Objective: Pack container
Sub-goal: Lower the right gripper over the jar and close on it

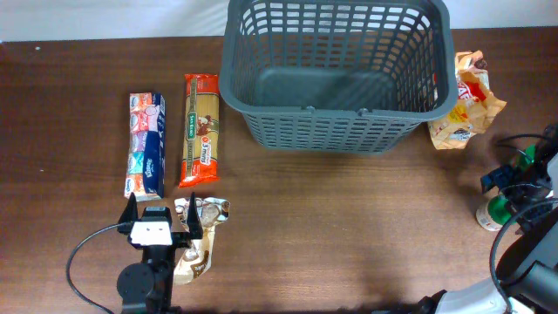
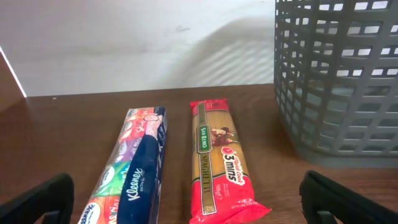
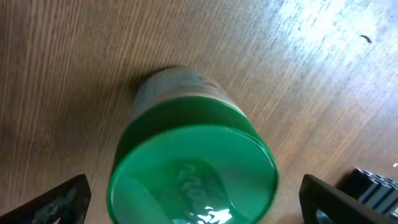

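The container (image 1: 336, 74), a large dark grey lattice basket, stands at the back centre with nothing showing inside; its wall (image 2: 339, 74) fills the right of the left wrist view. A Kleenex tissue pack (image 1: 146, 144) (image 2: 134, 165) and a red spaghetti packet (image 1: 200, 129) (image 2: 217, 158) lie side by side left of it. My left gripper (image 1: 161, 209) (image 2: 189, 205) is open just in front of them, holding nothing. My right gripper (image 1: 504, 194) (image 3: 199, 205) is open above a green-lidded jar (image 1: 493, 212) (image 3: 193, 168), with one finger on each side of the lid.
A crumpled brown and white packet (image 1: 200, 237) lies right beside the left gripper. An orange and white snack bag (image 1: 466, 100) leans against the basket's right side. Cables trail from both arms near the front edge.
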You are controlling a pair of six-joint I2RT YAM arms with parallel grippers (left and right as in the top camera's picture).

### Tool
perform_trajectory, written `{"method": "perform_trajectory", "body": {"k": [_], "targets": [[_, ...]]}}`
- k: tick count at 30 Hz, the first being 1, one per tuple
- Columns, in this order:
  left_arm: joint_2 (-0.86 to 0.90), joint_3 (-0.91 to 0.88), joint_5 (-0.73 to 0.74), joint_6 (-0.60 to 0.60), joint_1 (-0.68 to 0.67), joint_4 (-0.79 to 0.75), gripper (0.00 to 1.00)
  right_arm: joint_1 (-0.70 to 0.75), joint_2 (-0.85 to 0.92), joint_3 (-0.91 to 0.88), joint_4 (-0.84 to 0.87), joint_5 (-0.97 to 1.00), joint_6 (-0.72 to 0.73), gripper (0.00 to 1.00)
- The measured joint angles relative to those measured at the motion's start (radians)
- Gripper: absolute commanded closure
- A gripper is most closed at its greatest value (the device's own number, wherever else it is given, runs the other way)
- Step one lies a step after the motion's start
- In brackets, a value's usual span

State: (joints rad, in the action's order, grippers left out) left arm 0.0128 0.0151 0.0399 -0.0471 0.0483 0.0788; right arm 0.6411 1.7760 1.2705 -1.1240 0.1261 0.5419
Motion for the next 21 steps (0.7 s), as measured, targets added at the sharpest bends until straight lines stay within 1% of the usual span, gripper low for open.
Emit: {"method": "perform_trajectory", "body": {"k": [7,21], "targets": [[0.000,0.000,0.000,0.000,0.000,0.000,0.01,0.001,0.002,-0.004,0.038,-0.008,-0.002,0.02],[0.000,0.000,0.000,0.000,0.000,0.000,0.01,0.005,0.002,-0.085,0.120,-0.016,-0.001,0.01]]}}
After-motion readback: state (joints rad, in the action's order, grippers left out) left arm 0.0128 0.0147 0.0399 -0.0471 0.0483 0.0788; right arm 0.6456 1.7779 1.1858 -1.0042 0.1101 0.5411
